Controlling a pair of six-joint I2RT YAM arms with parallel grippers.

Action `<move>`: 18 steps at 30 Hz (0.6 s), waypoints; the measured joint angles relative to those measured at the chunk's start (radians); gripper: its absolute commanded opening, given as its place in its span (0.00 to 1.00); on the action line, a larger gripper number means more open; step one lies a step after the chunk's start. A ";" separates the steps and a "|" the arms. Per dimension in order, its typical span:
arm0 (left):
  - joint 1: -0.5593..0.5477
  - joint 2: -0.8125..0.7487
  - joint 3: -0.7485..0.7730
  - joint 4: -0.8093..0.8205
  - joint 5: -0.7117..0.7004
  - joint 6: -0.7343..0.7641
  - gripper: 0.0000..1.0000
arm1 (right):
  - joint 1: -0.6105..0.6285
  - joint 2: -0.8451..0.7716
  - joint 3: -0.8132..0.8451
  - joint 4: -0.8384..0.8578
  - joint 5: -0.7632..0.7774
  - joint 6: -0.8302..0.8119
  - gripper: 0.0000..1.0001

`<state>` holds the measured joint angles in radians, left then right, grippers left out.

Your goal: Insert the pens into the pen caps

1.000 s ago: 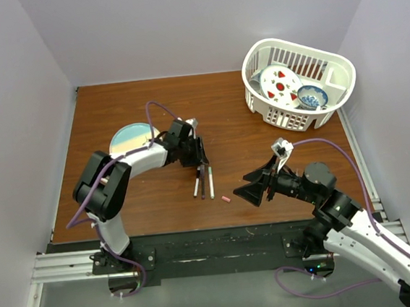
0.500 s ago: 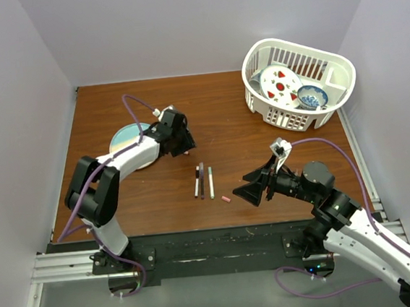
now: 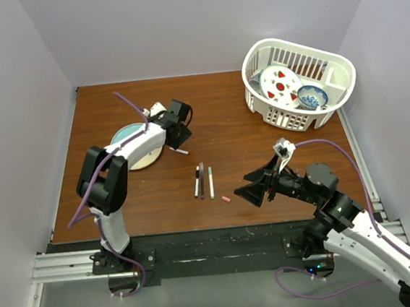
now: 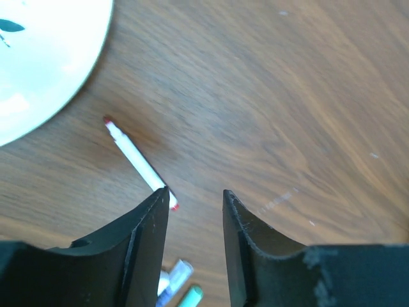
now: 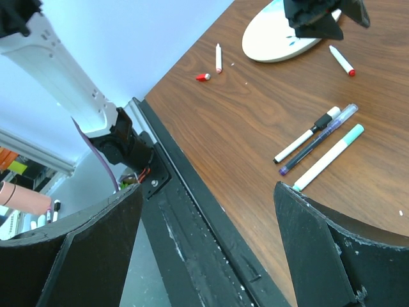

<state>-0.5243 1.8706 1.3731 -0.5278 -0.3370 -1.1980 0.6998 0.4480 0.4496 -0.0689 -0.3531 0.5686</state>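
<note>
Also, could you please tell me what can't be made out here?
Left wrist view: a finger of the left gripper hides part of the red-tipped pen; the frame's edge cuts off the other pens.
Right wrist view: the left gripper covers part of the plate.
Top view: the pink cap is too small for detail.

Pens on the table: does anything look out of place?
Three pens lie neatly side by side, but one red-tipped pen lies askew by the plate, and a small pink cap lies loose, off any pen.
</note>
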 measured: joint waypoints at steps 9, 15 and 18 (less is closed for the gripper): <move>0.013 0.085 0.050 -0.098 -0.046 -0.050 0.41 | 0.000 -0.003 0.000 -0.027 0.007 -0.011 0.87; 0.025 0.143 0.090 -0.117 -0.057 -0.051 0.38 | 0.000 -0.003 0.000 -0.037 0.026 -0.021 0.87; 0.025 0.158 0.101 -0.128 -0.063 -0.051 0.37 | 0.000 -0.003 0.000 -0.045 0.032 -0.031 0.87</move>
<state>-0.4995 2.0289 1.4746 -0.6559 -0.4000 -1.2488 0.6998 0.4450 0.4496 -0.1143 -0.3206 0.5381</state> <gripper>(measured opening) 0.381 0.870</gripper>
